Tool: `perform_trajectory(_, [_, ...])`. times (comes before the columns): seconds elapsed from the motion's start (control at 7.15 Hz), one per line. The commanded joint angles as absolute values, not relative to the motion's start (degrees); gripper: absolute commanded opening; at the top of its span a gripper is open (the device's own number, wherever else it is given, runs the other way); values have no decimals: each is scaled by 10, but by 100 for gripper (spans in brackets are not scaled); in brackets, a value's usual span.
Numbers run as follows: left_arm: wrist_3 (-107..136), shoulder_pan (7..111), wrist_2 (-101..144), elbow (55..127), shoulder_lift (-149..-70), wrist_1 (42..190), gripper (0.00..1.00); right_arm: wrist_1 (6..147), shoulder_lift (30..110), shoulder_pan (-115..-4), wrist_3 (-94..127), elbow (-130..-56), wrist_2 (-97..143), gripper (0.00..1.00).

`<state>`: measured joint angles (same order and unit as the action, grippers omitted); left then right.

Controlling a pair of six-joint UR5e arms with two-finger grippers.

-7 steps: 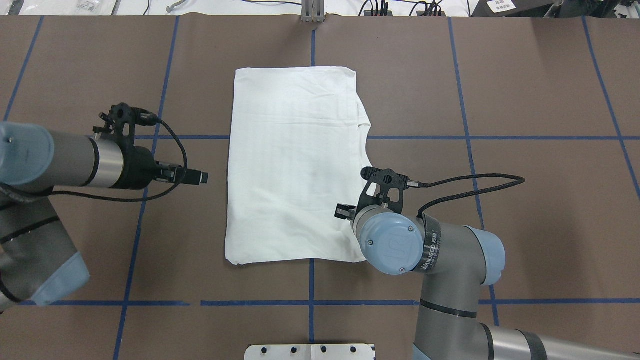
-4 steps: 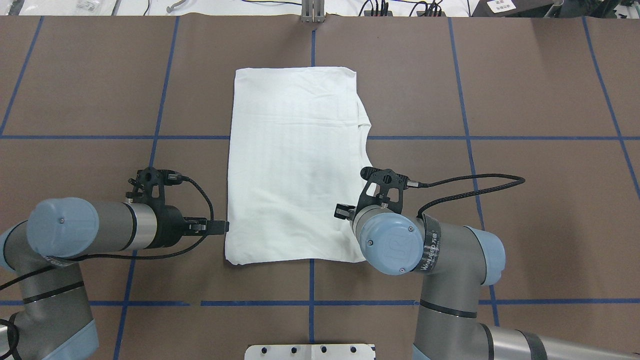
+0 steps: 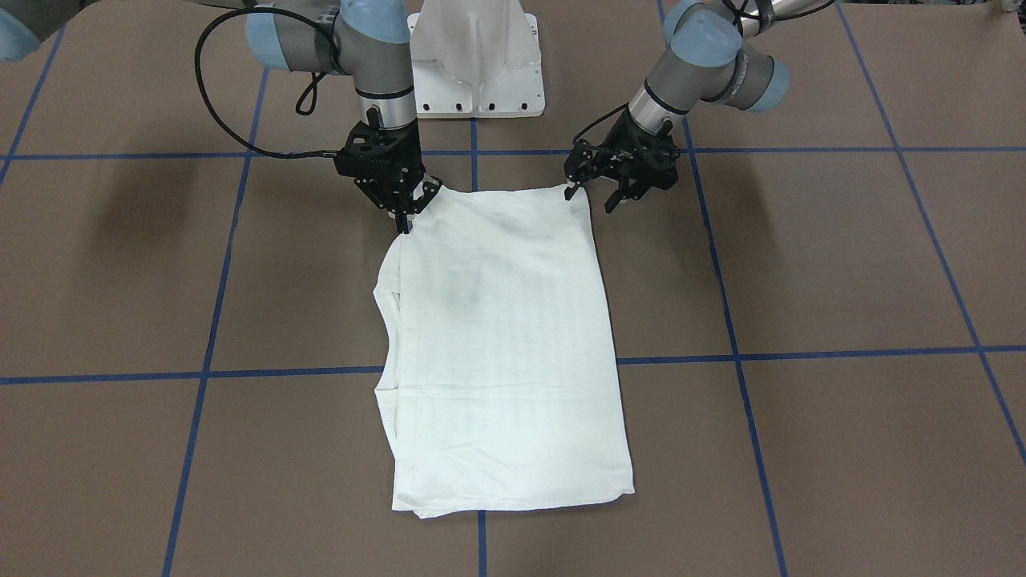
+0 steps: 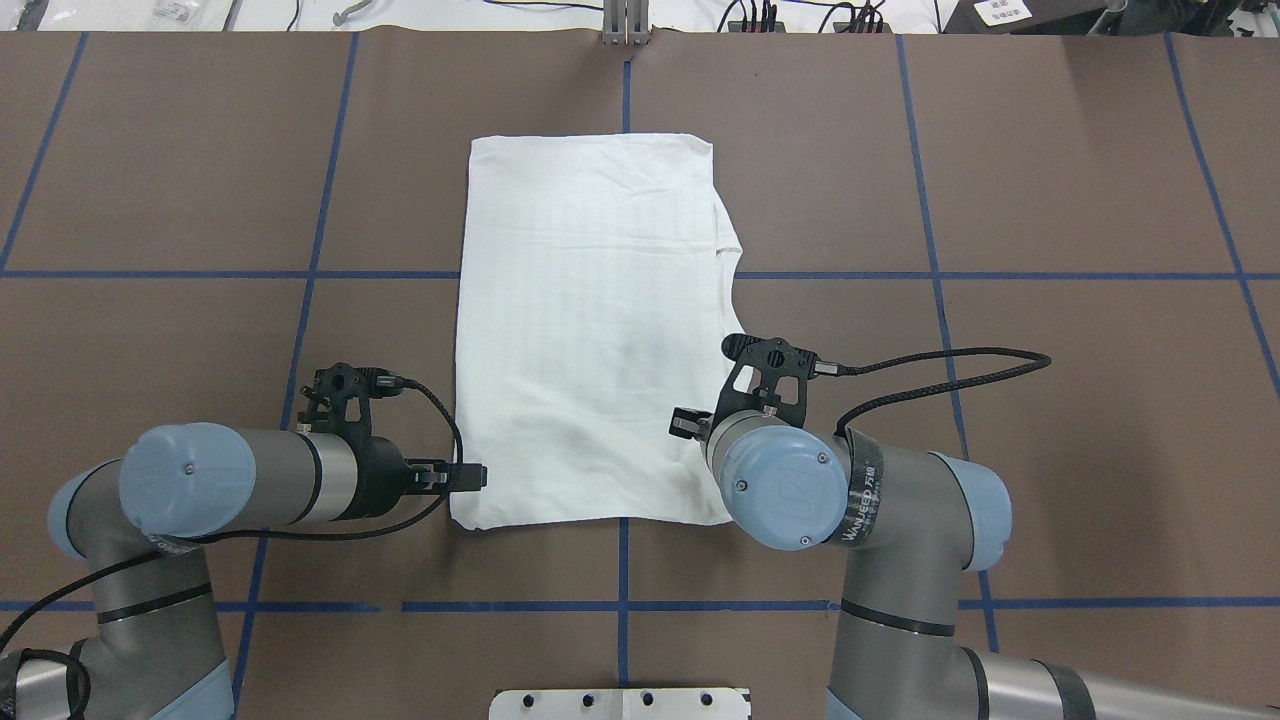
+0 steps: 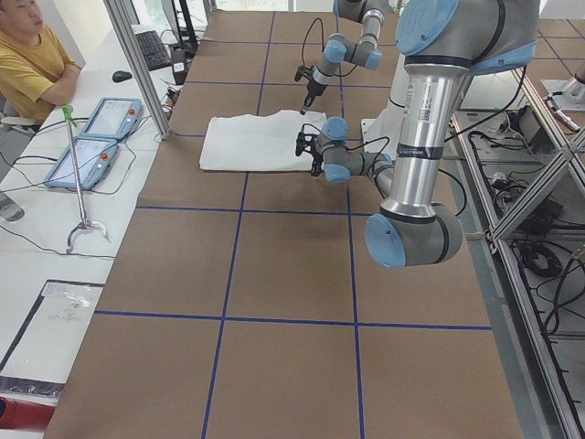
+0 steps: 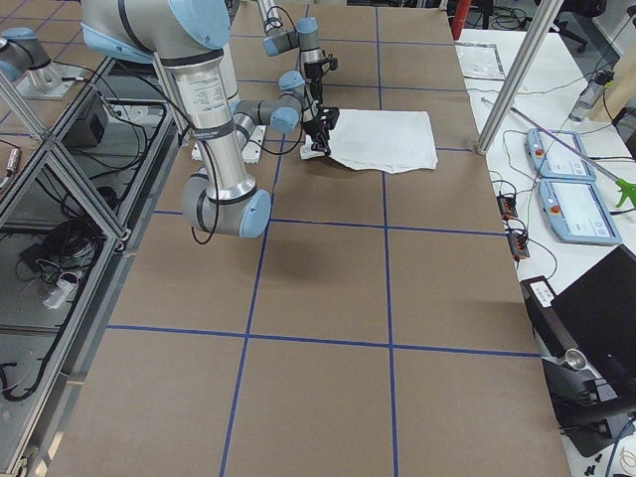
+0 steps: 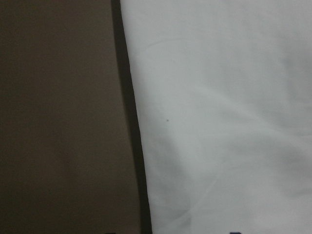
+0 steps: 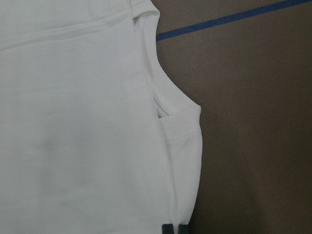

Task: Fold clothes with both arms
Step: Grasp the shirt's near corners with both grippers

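The white shirt (image 4: 590,330) lies folded into a tall rectangle at the middle of the brown table, with its printed text hidden. In the front-facing view my right gripper (image 3: 405,218) points down at the shirt's (image 3: 497,336) near right corner and is shut on its edge. The right wrist view shows the fingertips (image 8: 169,229) pinched together on the hem. My left gripper (image 3: 591,199) is open at the near left corner, one finger at the cloth edge and the other off it. It also shows in the overhead view (image 4: 470,478). The left wrist view shows the shirt (image 7: 219,122) edge close up.
The white pedestal base (image 3: 477,64) stands on my side of the shirt's near edge, between both arms. Blue tape lines (image 4: 622,560) cross the table. A seated person (image 5: 32,55) and two control tablets (image 5: 91,137) are beyond the table's far side.
My left arm swung back toward the robot and inward, bringing its gripper from beside the shirt's left edge to the near left corner. The right arm and the shirt have not moved.
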<state>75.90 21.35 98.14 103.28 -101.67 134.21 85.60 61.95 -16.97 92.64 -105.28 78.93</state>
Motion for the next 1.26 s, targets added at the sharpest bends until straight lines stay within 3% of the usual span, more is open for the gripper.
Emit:
perform_trajectory(0.0, [759,208,981,1025,-1022,1342,82,856,620,-171,926,-1053,789,0])
perform_trajectory(0.28, [759,207,981,1025,-1022,1342,68,856,620,-171,926,-1053,789,0])
perform_trajectory(1.12, [759,187,981,1025,-1024,1342,66,856,619,-170,926,-1053,789,0])
